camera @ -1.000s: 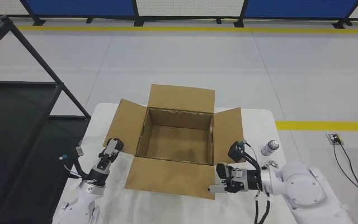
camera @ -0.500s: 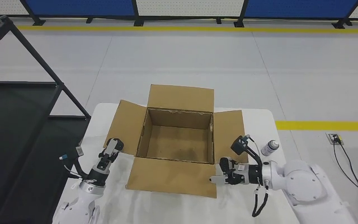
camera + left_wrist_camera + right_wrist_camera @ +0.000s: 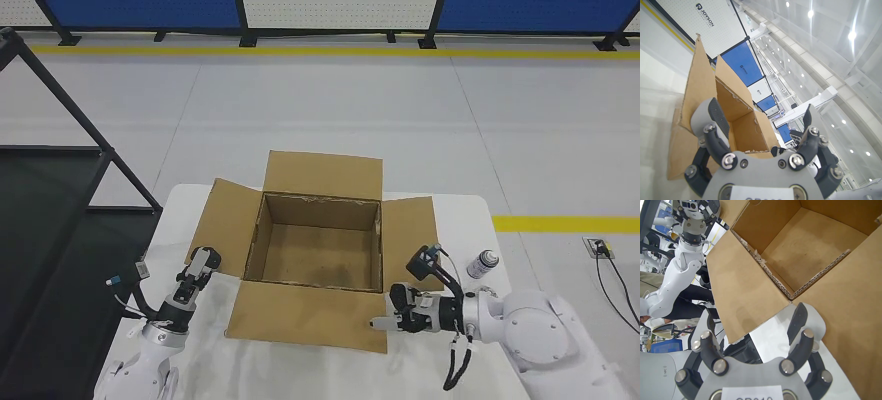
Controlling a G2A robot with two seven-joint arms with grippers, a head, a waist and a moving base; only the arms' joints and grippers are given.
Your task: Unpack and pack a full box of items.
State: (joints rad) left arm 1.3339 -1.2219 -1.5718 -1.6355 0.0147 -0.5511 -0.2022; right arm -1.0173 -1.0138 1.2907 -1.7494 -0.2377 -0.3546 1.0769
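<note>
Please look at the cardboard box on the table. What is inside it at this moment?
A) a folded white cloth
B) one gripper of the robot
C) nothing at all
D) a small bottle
C: the top view shows the cardboard box with a bare brown floor, and the small bottle stands outside it on the table.

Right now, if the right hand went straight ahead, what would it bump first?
Most likely the near flap of the box. The open right hand points at that flap's side edge, close by. Depth is unclear, so it might slide just under the flap instead.
</note>
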